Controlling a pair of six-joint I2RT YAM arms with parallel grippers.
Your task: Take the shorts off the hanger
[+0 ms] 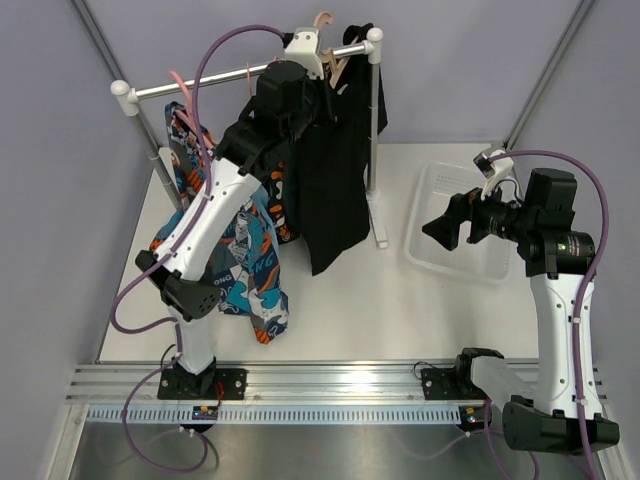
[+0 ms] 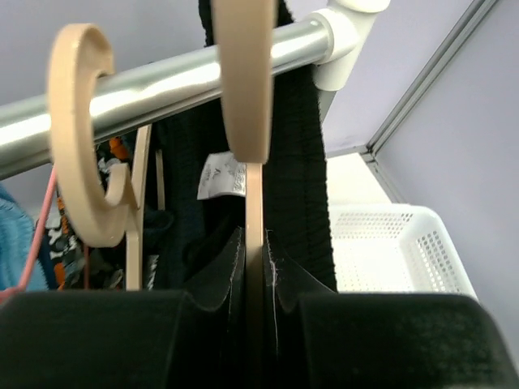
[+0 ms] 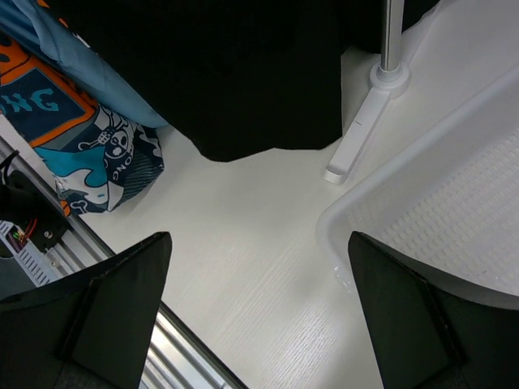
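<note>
Black shorts [image 1: 330, 180] hang from a beige wooden hanger on the silver rail [image 1: 200, 85] near its right end. My left gripper [image 1: 305, 85] is up at the rail. In the left wrist view it [image 2: 254, 271] is shut on the hanger's flat stem [image 2: 254, 203], with the black shorts [image 2: 300, 162] behind it. A second beige hook [image 2: 77, 130] hangs to the left. A sliver of orange, black and white pattern [image 2: 61, 239] shows behind it. My right gripper [image 1: 445, 228] is open and empty, high above the basket; it [image 3: 259, 284] faces the black shorts' hem [image 3: 243, 73].
A teal-blue-orange patterned garment [image 1: 240, 250] hangs at the rail's left and drapes onto the table, behind my left arm. A white perforated basket [image 1: 440, 200] sits right of the rack's upright [image 1: 373, 120]. The rack's white foot [image 3: 357, 146] lies between shorts and basket [image 3: 454, 203].
</note>
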